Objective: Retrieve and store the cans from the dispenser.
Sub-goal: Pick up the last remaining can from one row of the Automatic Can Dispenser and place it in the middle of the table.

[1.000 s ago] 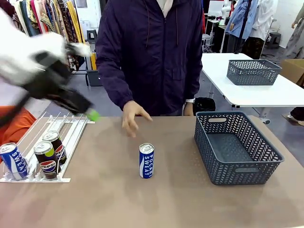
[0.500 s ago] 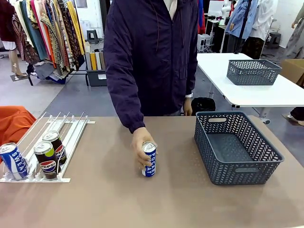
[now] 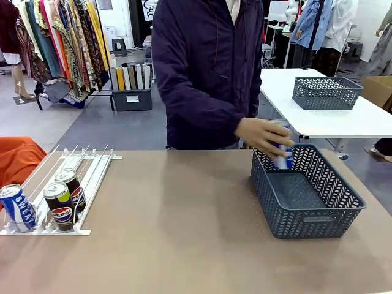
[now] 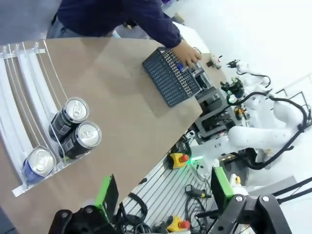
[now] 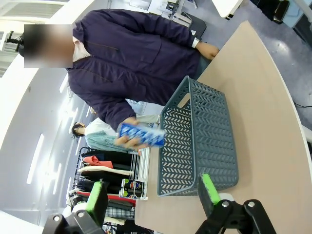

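The person's hand (image 3: 263,136) gripped a blue-and-white can (image 3: 283,156) over the far left corner of the grey basket (image 3: 306,217), about level with its rim. In the right wrist view that can (image 5: 141,135) lay sideways in the hand, just beside the basket's rim. Whether it touched the rim could not be told. The basket stood on the right side of the brown counter (image 3: 184,245), and its floor was bare where it showed.

The dispenser (image 3: 92,174) sat at the counter's left edge, well apart from the basket. Three cans stood upright at its near end. A blue-and-white one (image 3: 17,208) was in the left lane. Two black cans were in the right lane, one (image 3: 60,207) in front and the other (image 3: 71,185) just behind it, close together. The far stretch of both lanes was bare rail.

The left fingers (image 4: 107,191) were spread wide with nothing between them, and hung high above the near edge of the counter, looking down on the dispenser. The right fingers (image 5: 208,189) were also wide apart and held nothing, off the right end of the counter beyond the basket.

A second grey basket (image 3: 326,92) rested on a white table (image 3: 367,122) behind the person.
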### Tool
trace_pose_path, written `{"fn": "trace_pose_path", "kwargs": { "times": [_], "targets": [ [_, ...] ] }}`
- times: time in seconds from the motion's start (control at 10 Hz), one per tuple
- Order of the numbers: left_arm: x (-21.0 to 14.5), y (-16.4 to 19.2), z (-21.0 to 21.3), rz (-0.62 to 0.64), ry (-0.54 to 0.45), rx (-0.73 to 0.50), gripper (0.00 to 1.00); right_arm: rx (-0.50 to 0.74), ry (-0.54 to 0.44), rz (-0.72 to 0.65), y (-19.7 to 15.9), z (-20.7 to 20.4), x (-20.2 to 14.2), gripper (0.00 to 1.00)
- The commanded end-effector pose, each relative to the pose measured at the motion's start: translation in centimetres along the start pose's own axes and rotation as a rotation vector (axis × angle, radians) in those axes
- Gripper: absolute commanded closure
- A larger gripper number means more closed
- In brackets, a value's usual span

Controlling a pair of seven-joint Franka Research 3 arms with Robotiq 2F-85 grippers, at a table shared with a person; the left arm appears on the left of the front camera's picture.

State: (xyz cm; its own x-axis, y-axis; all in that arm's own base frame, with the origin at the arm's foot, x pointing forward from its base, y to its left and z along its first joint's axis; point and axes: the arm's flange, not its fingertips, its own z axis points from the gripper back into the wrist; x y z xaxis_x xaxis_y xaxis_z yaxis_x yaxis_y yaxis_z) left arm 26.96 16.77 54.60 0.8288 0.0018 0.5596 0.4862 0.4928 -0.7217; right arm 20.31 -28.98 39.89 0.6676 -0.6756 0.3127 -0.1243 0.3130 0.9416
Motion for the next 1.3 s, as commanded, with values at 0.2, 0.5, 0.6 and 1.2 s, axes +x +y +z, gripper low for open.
{"fn": "trace_pose_path", "kwargs": {
  "times": [0.2,0.5,0.6,1.2],
  "targets": [
    [0.4,-0.9,0.0,-0.031,0.000,0.015,0.00,0.017,-0.020,0.027,0.3,-0.2,0.4,0.00],
    [0.4,-0.9,0.0,-0.031,0.000,0.015,0.00,0.017,-0.020,0.027,0.3,-0.2,0.4,0.00],
    [0.2,-0.9,-0.1,-0.009,0.010,0.037,0.00,0.017,-0.020,0.027,0.3,-0.2,0.4,0.00],
    [4.4,-0.2,-7.9,0.092,0.518,0.751,0.00,0.017,-0.020,0.027,0.3,-0.2,0.4,0.00]
  ]
}}
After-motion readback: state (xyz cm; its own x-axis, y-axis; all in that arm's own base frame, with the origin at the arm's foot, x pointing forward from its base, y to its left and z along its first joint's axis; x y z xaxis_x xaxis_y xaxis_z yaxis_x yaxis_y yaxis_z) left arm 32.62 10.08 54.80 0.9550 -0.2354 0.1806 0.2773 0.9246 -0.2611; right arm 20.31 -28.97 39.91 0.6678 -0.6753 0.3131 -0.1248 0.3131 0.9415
